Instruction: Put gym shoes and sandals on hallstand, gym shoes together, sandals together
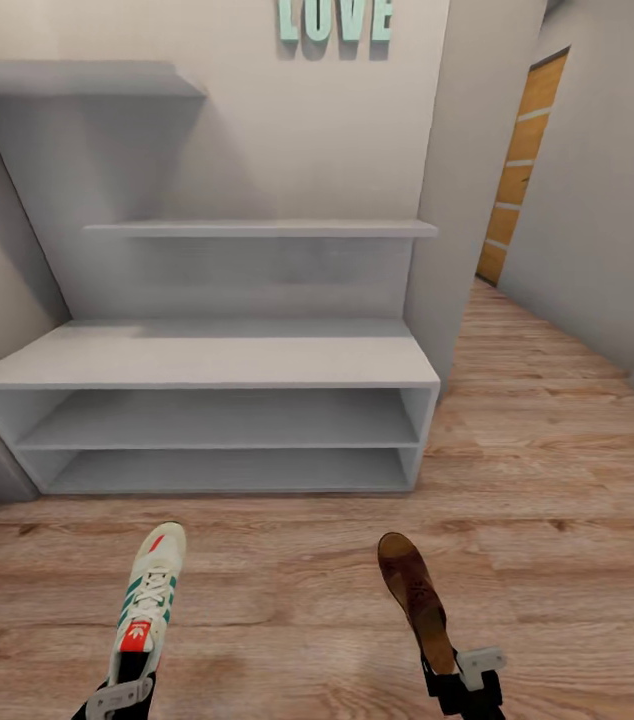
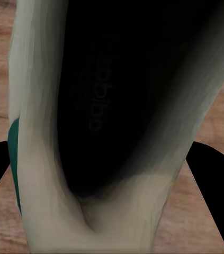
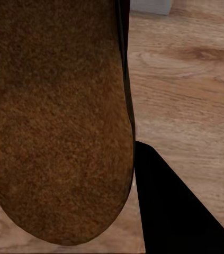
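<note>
Bare hallstand (image 1: 207, 360) on plank floor (image 1: 557, 560)

Brightness: even, soft light, no glare.
Shadows: faint grey under the hallstand (image 1: 207, 355) shelves; LOVE letters (image 1: 335, 18) cast soft shadow at top centre.
Edges: head view bends lines outward near corners.
Focus: gym shoe (image 2: 112, 127) smeared in left wrist view, perhaps from closeness.
Texture: floor (image 1: 547, 430) grain fairly crisp.

Grainy brown sandal (image 3: 59, 116), wood-grain plank floor (image 1: 557, 480)
</note>
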`<state>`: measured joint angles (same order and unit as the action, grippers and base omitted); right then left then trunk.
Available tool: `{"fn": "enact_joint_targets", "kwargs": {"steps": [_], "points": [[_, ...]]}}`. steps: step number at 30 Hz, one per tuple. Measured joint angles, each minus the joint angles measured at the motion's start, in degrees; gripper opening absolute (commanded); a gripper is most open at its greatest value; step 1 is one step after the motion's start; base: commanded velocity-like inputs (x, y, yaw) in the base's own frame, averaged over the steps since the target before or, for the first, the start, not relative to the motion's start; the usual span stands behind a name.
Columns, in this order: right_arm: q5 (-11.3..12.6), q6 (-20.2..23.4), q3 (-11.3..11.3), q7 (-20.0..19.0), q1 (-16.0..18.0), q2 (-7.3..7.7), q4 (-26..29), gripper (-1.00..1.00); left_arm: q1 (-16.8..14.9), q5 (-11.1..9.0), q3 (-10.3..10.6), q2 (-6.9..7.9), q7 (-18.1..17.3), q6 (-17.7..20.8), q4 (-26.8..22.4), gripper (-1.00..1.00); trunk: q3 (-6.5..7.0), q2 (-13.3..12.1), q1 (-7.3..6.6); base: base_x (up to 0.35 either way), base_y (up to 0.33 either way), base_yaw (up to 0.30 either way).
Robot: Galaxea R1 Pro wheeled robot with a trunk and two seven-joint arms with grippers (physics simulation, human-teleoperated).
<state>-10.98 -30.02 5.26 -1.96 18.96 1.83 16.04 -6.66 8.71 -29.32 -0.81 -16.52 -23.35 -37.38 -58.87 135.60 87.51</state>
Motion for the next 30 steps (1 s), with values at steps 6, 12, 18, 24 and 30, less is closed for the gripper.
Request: {"fn": "enact_joint_targets", "kwargs": {"steps": [6,12,18,24,30], "points": [[1.06,2.92,12.12,-0.13,0.06,9.86,2.25,-1.0,-7.22,3.73,0.02,-0.24,0.13,14.47,0.28,-1.0,0.01,0.0,0.0,0.0,0.0,0.0],[0.81,12.41,21.43,-0.36,0.05,13.75,6.39,-1.0,-16.45,6.52,0.04,-0.7,0.06,25.6,0.5,-1.0,0.01,0.0,-0.01,0.0,0.0,0.0],[0.65,18.4,25.94,-0.43,0.04,15.16,8.75,-1.0,-26.07,7.7,2.45,-1.45,0.13,38.12,1.06,-1.0,0.01,0.0,-0.01,0.0,0.0,0.0],[0.63,19.31,30.2,-0.37,0.03,17.22,9.05,-1.0,-33.24,7.77,9.97,-2.05,0.5,49.44,1.2,-1.0,0.01,0.0,0.0,0.0,0.0,0.0],[0.6,19.57,36.23,-0.45,0.02,18.37,9.15,-1.0,-41.49,7.45,12.6,-2.27,0.28,60.36,3.73,-1.0,0.01,0.0,-0.01,0.0,0.0,0.0]]}}
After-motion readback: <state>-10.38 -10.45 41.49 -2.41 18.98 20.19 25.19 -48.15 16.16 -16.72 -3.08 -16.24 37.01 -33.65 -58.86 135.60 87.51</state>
